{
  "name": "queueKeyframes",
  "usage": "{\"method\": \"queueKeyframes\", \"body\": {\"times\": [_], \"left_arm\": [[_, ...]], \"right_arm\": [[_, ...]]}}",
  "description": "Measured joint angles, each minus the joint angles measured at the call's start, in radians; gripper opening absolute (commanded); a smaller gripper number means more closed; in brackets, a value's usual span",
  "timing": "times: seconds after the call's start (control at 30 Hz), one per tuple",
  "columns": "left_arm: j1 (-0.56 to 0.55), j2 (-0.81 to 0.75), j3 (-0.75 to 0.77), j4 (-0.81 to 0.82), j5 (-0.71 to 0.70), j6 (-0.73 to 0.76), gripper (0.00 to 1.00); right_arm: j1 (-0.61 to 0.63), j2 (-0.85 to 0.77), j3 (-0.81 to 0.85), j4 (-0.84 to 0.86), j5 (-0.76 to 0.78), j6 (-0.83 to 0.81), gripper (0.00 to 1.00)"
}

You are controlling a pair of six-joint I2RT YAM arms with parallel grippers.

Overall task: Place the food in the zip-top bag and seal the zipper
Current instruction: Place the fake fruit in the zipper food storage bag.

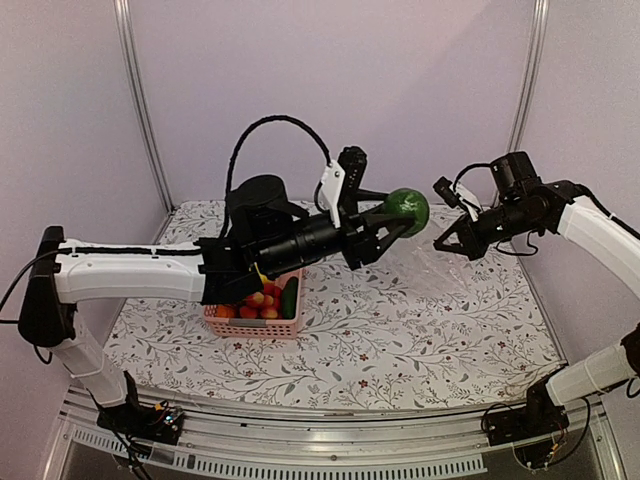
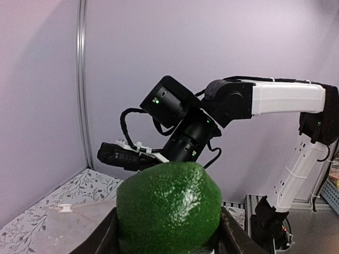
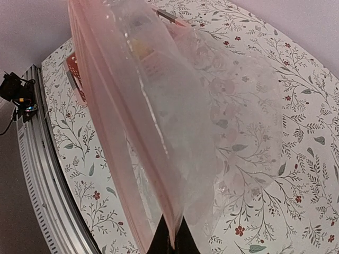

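The left gripper [image 1: 398,222] is clutching a green fruit [image 2: 168,209] near the right gripper [image 3: 172,239], which is pinching the bag [image 3: 222,137] hanging beneath it, its mouth looking nearly flat and probably risking a miss.

From above and behind the arm bases we look down and forward over the whole counter [image 1: 400,340] to the back wall. Our left wrist view sits hard against the green food piece [image 2: 169,206] and faces level across at the right arm [image 2: 286,98], which the top view also takes in. Our right wrist view looks steeply down along the zip-top bag [image 3: 159,106], very close, onto the same flowered counter and its front rail [image 3: 45,174].
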Motion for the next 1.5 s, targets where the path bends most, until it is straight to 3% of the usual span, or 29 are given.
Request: {"method": "queueKeyframes", "body": {"times": [0.23, 0.47, 0.73, 0.93, 1.07, 1.3, 1.5], "left_arm": [[-0.03, 0.191, 0.117, 0.123, -0.047, 0.034, 0.35], [-0.05, 0.346, 0.176, 0.213, -0.246, 0.045, 0.35], [-0.061, 0.404, 0.166, 0.261, -0.46, 0.056, 0.35], [-0.058, 0.442, 0.198, 0.208, -0.555, 0.031, 0.36], [-0.053, 0.499, 0.292, 0.09, -0.571, -0.01, 0.44], [-0.05, 0.6, 0.532, -0.197, -0.594, -0.09, 0.78], [-0.048, 0.598, 0.6, -0.332, -0.636, -0.114, 0.91]], "right_arm": [[0.006, 0.003, 0.019, -0.054, -0.09, 0.026, 0.0], [0.006, 0.003, 0.019, -0.062, -0.139, 0.063, 0.0], [-0.016, 0.003, 0.029, -0.054, -0.143, 0.108, 0.0], [-0.021, -0.008, 0.034, -0.028, -0.119, 0.126, 0.0], [-0.021, -0.025, 0.034, -0.019, -0.102, 0.13, 0.0], [-0.021, -0.04, 0.034, 0.003, -0.053, 0.13, 0.0], [-0.027, -0.042, 0.034, 0.014, -0.029, 0.134, 0.0]]}}
